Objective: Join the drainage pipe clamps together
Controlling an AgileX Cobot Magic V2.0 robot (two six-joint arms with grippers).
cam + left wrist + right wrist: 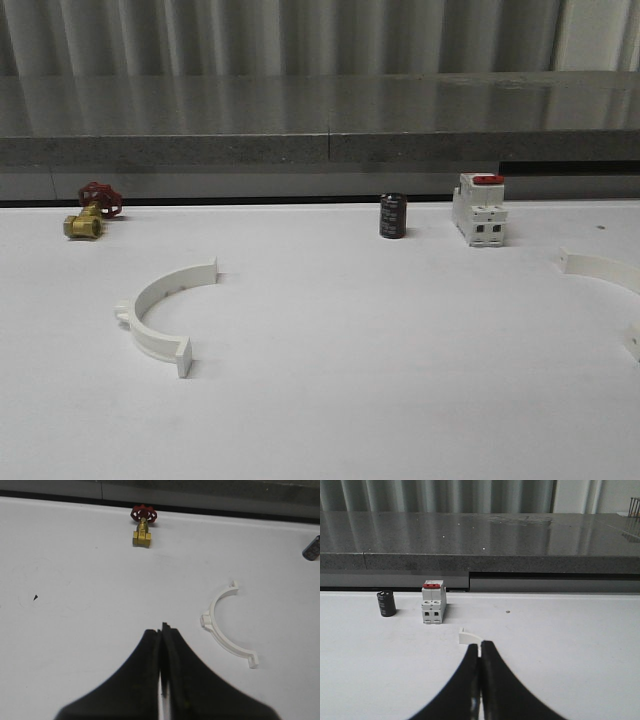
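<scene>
On the counter point(330, 400), two clamp halves are lying well apart: left half point(160, 312) right of the closed left pincer point(161, 630), right half point(605, 270) just beyond the closed right pincer point(480, 647).

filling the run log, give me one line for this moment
phase: pre-grasp | left tool: shut, empty | right tool: shut, empty | left clamp, right clamp: apart on table

Lab/workshop test bench: plain white tabletop point(330, 400), grey stone-like ledge point(320, 125), scattered hardware samples—brass red-handled valve point(88, 215), white red-topped breaker point(479, 210).
</scene>
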